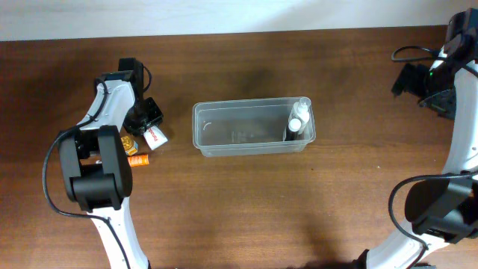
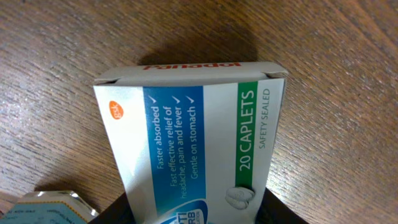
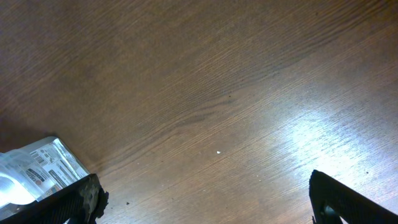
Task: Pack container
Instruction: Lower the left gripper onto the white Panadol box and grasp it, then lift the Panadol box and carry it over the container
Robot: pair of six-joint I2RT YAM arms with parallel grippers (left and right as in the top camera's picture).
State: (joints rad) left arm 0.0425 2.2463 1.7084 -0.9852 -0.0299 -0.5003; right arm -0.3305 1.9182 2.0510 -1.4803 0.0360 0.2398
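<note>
The clear plastic container (image 1: 239,131) lies in the middle of the table, long side left to right. A small white bottle (image 1: 298,120) stands inside its right end. My left gripper (image 1: 146,118) is left of the container and is part open around a white, blue and green caplet box (image 2: 193,134), which rests low on the wood. The box shows white with red lettering in the overhead view (image 1: 155,137). In the left wrist view the jaws (image 2: 196,213) are around the box's near end. My right gripper (image 1: 432,84) is at the far right, open and empty over bare wood (image 3: 205,193).
A gold round item (image 1: 128,142) and a small orange item (image 1: 139,160) lie beside the left arm. A small carton's corner (image 2: 50,208) shows beside the box. The clear plastic container (image 3: 34,171) lies left of the right gripper.
</note>
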